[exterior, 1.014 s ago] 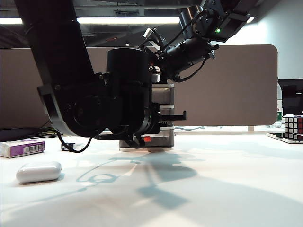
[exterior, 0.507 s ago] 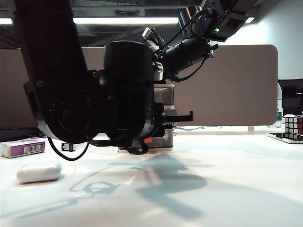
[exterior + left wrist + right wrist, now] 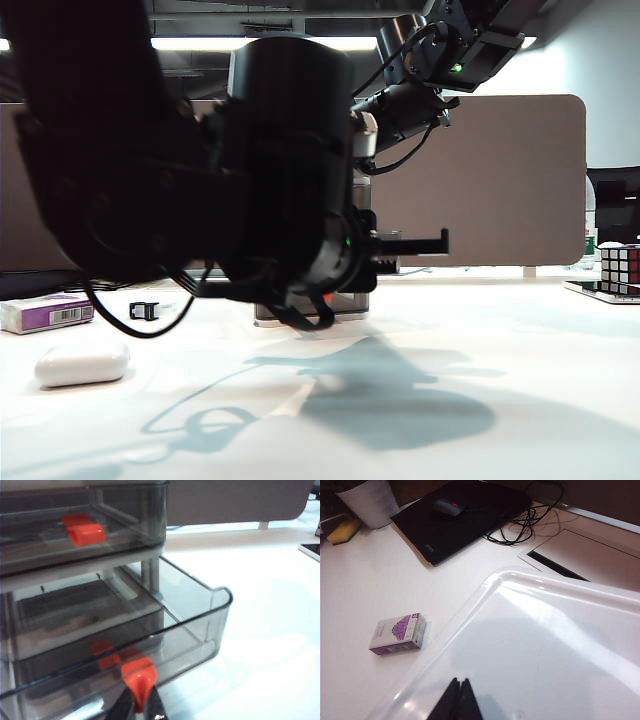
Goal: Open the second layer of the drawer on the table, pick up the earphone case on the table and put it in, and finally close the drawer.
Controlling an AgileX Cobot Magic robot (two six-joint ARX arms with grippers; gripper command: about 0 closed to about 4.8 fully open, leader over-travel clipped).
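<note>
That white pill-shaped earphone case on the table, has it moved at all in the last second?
No. The earphone case lies in the same spot in front of the purple and white box, untouched by either gripper.

The drawer (image 3: 150,575) had a white frame and smoky grey, see-through trays, each with a bright red handle; the second layer (image 3: 190,630) showed that same grey tint, and its red handle (image 3: 137,677) sat between the black fingers of the left gripper (image 3: 140,711). The earphone case (image 3: 82,363) was plain white on the white table (image 3: 520,400). A small box (image 3: 398,634) was white with a purple pattern (barcode on one end). The right gripper (image 3: 457,700) was black. A cube (image 3: 620,265) showed red, white and dark squares.
</note>
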